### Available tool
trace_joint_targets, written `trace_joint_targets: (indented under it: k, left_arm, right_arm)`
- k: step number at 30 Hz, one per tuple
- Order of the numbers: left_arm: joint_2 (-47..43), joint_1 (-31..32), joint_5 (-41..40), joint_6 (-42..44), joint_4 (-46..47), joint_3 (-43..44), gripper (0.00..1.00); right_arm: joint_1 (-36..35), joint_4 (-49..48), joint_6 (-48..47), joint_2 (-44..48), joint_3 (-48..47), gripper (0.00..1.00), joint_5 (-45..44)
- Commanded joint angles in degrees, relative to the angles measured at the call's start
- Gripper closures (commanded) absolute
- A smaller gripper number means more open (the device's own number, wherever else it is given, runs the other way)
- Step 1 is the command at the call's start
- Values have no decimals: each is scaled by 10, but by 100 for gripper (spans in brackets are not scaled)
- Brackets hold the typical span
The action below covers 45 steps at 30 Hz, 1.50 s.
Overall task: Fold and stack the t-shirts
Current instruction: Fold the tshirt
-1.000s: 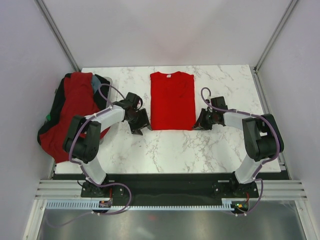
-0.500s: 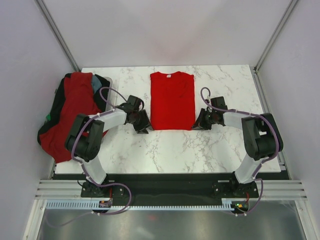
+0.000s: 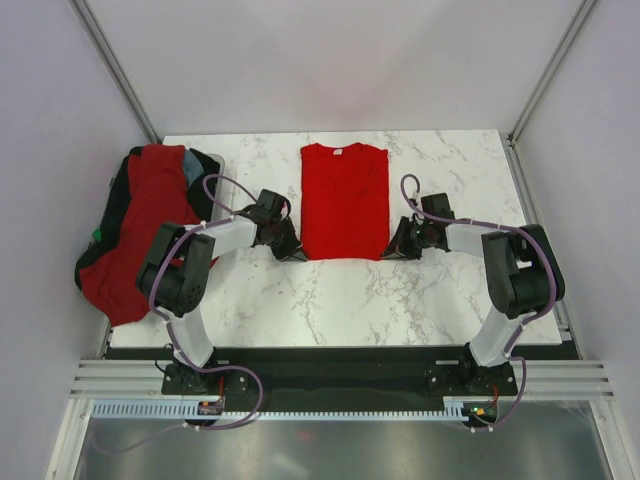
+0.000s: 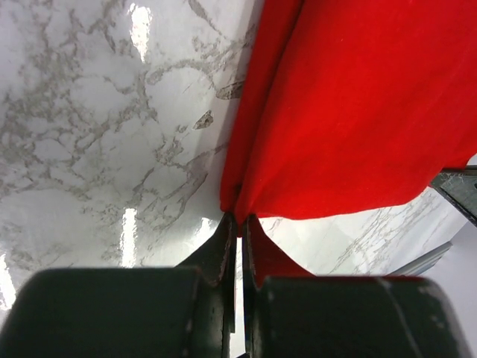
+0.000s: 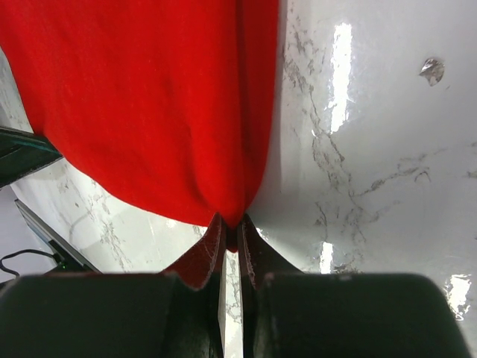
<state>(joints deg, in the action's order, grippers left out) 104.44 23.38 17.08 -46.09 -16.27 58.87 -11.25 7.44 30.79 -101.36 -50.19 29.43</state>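
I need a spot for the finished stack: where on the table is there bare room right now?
The widest bare patch of the table is the near strip, between the hem of the red t-shirt and the near edge. The far right corner beyond the right gripper is bare too. Crowded: the left side, with the shirt pile beside the left gripper.

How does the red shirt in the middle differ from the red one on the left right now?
The middle t-shirt lies flat on the table, folded narrow; the left t-shirt is crumpled on dark clothes in a pale bin. The left gripper and right gripper pinch the middle t-shirt's near corners; no gripper holds the left t-shirt. Both are red.
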Motion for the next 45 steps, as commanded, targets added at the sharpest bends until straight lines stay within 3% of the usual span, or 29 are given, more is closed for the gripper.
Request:
trace_joint_targets:
  k: [1, 10, 18, 25, 31, 45]
  left_arm:
    - [-15, 2, -15, -5, 0, -10, 98]
    - [-141, 6, 13, -27, -42, -54, 98]
    - [-292, 58, 16, -80, -83, -104, 98]
    - [-388, 97, -16, -118, -150, -98, 98]
    - [-359, 94, -68, -73, -228, 10, 98]
    - [-151, 19, -56, 1, -238, 209, 98]
  right_arm:
    - [-1, 32, -18, -7, 5, 100, -30]
    - [-1, 115, -5, 107, 15, 100, -23]
    - [-22, 210, 30, 257, 44, 100, -39]
    - [-77, 309, 66, 350, -7, 100, -118]
    - [-77, 351, 43, 318, -109, 100, -179]
    - [-46, 351, -17, 94, -328, 100, -191]
